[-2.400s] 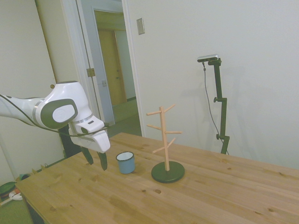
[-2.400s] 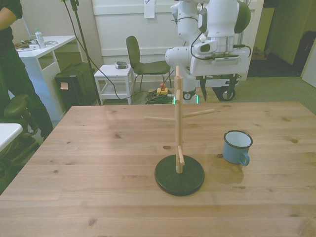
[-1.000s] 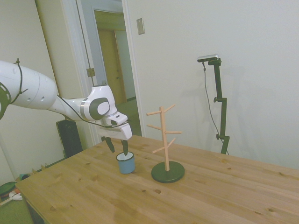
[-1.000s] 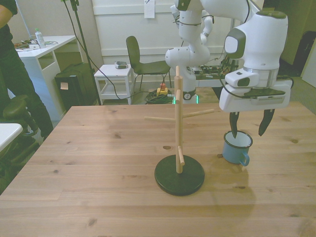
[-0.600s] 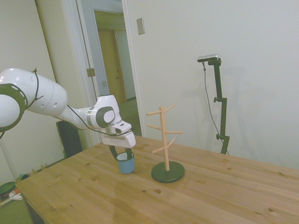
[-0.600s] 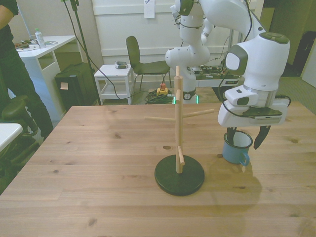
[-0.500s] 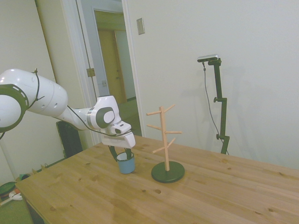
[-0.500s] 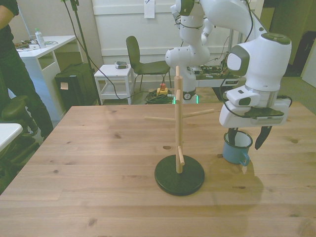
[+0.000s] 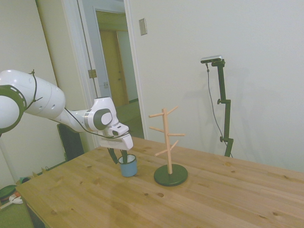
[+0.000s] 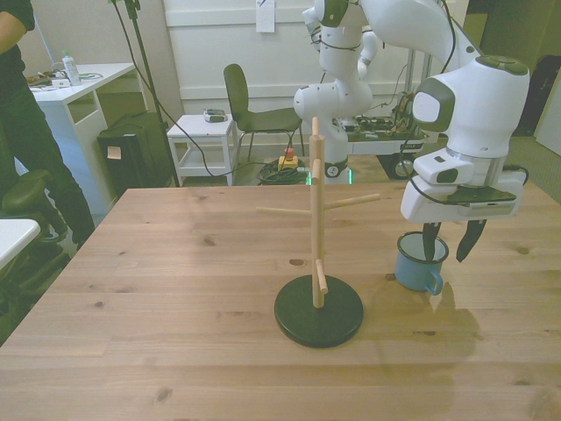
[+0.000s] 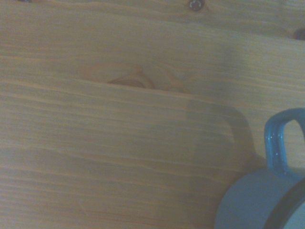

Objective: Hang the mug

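Hovering at the mug [image 10: 420, 260], our end effector [image 10: 448, 248] is spread open, one finger [image 10: 429, 241] dipping inside the rim and the other outside. We see the mug upright on the wooden counter [image 10: 175, 289], beside the peg tree [image 10: 317, 237]. Beyond stand a chair [image 10: 250, 110], a white desk [image 10: 79, 88] and a person [image 10: 22, 114]; the side view shows an open doorway [image 9: 111, 66].

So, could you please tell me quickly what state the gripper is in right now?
Gripper: open, astride the rim of the mug, which stands on the table; not yet closed on it.
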You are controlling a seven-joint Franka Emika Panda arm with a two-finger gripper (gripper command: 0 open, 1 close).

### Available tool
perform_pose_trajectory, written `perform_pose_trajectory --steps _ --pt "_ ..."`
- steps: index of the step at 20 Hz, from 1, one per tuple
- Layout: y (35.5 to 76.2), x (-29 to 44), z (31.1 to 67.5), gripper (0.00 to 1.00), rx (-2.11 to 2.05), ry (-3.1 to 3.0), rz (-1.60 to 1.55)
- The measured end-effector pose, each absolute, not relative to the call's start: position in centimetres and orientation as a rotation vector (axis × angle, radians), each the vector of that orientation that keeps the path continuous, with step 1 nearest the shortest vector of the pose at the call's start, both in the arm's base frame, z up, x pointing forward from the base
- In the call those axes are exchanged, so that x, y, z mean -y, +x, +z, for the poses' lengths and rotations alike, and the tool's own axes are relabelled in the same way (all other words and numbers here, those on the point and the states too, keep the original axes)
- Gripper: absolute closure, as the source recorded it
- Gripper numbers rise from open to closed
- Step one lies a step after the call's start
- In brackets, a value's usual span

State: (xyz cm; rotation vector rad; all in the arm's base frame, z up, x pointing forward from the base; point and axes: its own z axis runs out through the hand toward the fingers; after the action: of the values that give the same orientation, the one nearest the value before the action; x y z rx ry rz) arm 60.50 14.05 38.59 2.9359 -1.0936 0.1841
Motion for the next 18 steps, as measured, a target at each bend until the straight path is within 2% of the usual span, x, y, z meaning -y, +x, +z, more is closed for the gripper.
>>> perform_pose_trajectory --steps 6,18 --pt "59.4 -13.3 39.3 1.00 1.108 2.932 0.202" --pt "58.8 -11.9 38.1 1.00 1.080 2.893 0.198"
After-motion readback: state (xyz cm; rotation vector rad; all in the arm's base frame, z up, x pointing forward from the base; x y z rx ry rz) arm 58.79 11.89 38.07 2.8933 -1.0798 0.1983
